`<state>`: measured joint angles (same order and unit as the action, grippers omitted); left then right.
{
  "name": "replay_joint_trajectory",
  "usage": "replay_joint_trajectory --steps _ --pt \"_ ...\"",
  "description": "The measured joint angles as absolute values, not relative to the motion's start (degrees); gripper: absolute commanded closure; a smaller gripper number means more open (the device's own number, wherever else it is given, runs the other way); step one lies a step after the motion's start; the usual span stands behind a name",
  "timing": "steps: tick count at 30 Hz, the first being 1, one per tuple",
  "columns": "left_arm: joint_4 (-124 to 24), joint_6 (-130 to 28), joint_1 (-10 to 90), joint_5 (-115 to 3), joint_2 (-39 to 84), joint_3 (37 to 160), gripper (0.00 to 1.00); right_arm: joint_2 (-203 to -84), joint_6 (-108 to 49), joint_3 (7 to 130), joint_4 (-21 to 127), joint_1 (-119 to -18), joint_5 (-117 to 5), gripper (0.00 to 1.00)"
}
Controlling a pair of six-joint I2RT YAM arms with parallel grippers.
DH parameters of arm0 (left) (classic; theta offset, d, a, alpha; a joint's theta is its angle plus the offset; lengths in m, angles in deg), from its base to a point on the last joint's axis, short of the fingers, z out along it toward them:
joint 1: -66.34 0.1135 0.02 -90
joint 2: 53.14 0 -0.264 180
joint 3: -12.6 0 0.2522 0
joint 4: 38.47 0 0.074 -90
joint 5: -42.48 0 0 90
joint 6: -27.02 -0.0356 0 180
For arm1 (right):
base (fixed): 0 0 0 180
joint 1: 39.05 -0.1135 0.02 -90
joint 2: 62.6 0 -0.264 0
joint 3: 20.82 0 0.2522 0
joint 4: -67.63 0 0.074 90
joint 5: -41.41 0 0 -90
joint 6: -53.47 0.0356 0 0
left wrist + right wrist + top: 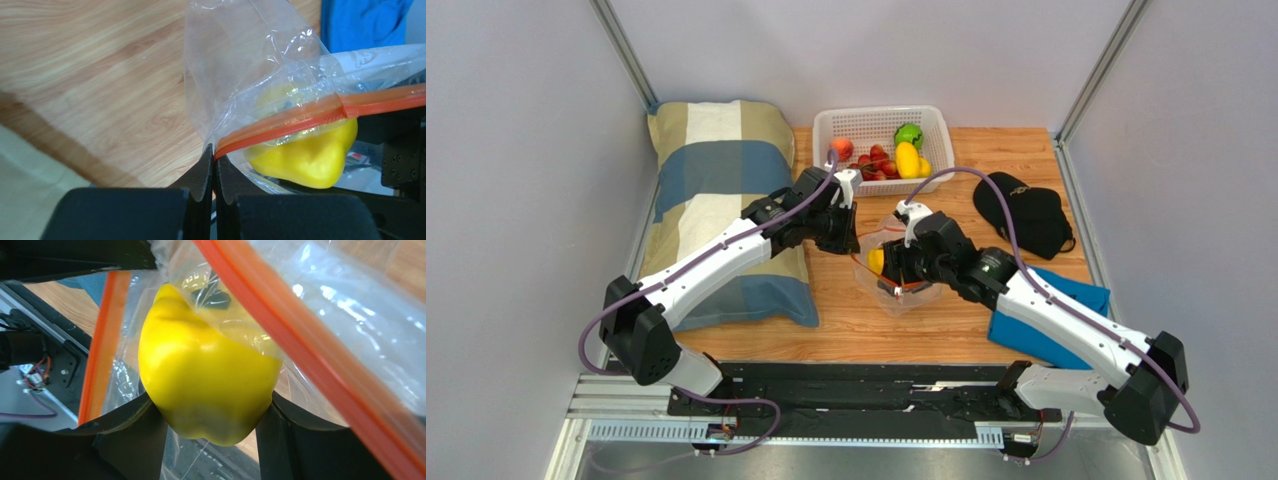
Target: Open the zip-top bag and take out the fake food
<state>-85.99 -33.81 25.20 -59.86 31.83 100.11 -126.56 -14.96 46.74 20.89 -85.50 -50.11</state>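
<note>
The left gripper [214,172] pinches tight on the zip-top bag's [240,65] orange strip [285,125], mid-table. The film looks limp and slippery, so that stiffer strip seems the best hold. The right gripper [212,412] clamps the glossy yellow pepper [205,365] in the bag's mouth.

Walls: we see plain pale grey panels [876,50] on three sides.
Frame: metal posts [626,50] at both back corners.
Table: light wood top [826,335] — evenly lit, soft shadows.
Near edge: black mounting plate [866,385] on a silver rail [626,415].
Left side: checked blue-and-cream pillow [711,160] — we see it overlapping the table edge.
</note>
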Motion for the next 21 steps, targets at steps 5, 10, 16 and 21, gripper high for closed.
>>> replay_joint_trajectory --steps 5,10,16,21 --pt "-88.6 -36.2 23.7 -55.3 29.4 101.8 1.0 -133.8 -9.7 53.2 15.8 -84.7 -53.8 1.0" --pt "-88.1 -35.0 18.8 -54.7 27.2 101.6 1.0 -142.1 -5.5 60.1 12.3 -84.7 -53.5 1.0" --pt "-88.0 -34.8 17.8 -51.9 27.2 99.2 1.0 -148.7 -2.8 67.9 5.5 -83.2 -53.5 1.0" --pt "-87.5 -34.7 19.5 -52.6 27.3 97.4 1.0 -147.9 -1.1 71.0 1.1 -81.3 -59.1 1.0"
